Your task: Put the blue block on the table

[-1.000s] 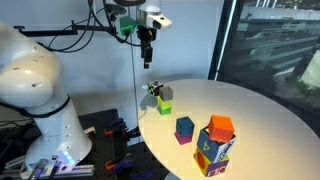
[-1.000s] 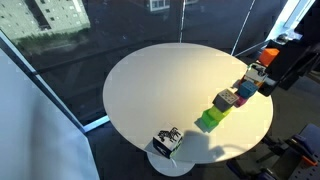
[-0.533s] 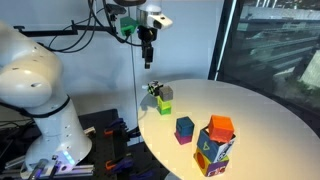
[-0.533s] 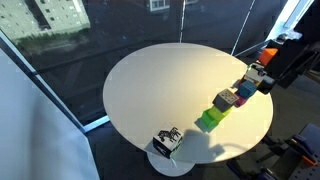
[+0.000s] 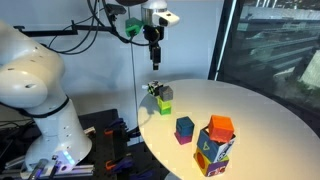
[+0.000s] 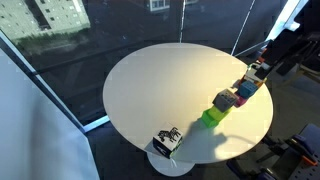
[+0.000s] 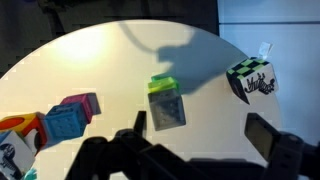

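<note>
White and smooth, the round worktop (image 5: 265,112) is shown in an exterior view with the blocks gathered near its edge. The blue block (image 5: 185,126) is seen sitting on top of a magenta block (image 5: 182,139), not on the worktop itself. Just beside this pair, a multicoloured cube (image 5: 212,154) is topped by an orange block (image 5: 221,126). Farther back, a green block (image 5: 164,106) is placed next to a black-and-white cube (image 5: 156,90). The end effector (image 5: 153,60) is held high above these last two, well apart from the blue block.

In an exterior view from above, the worktop (image 6: 150,80) is seen whole. The blocks are lined from its front rim toward its right rim: the black-and-white cube (image 6: 167,140), the green block (image 6: 210,118), then the blue block (image 6: 224,100) with the magenta block (image 6: 240,98) touching it.

In the wrist view, the end effector (image 7: 200,130) is seen with its fingers (image 7: 262,135) spread wide, and nothing is held between them. The green block (image 7: 165,100) is framed just beyond them, the black-and-white cube (image 7: 252,80) to the right. The blue block (image 7: 62,122) is found far left, overlapping the magenta block (image 7: 86,103).
</note>
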